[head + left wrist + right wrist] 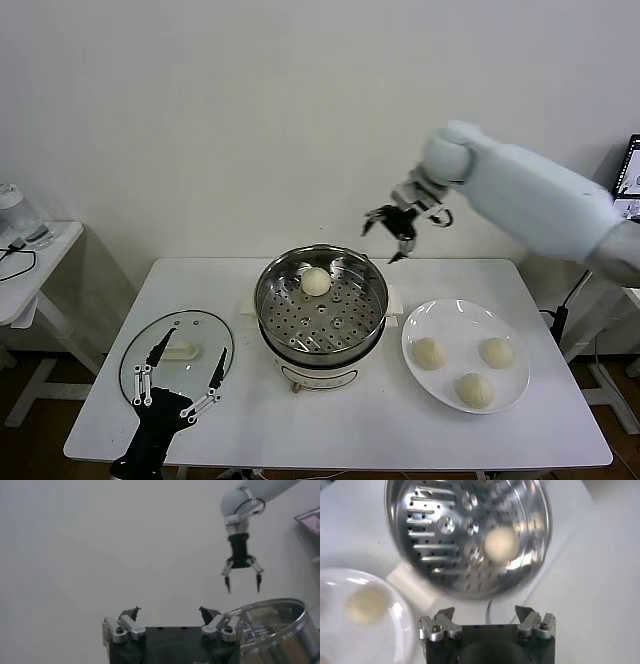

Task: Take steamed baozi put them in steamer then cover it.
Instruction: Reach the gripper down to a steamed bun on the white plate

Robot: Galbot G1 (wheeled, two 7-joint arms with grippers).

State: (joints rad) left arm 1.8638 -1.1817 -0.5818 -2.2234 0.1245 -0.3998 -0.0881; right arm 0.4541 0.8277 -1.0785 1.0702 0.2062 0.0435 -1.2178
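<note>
- No legible writing seen.
- Right gripper (403, 237): jaws released, holding nothing, above the steamer (321, 305) rear rim; one baozi (316, 282) below.
- Left gripper (178, 385): jaws released over the cover (176, 352), near the table (340, 425) front edge.

Looks like a lab or test room dressed up as a kitchen: a plain white folding table (200, 290) is set against a bare white wall (250, 110), and a monitor (632, 180) is glimpsed behind the raised right arm.

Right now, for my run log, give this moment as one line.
shiny steel steamer: one cream-white baozi inside | white plate: three | glass cover: on table | right gripper: open above steamer | left gripper: open over cover
</note>
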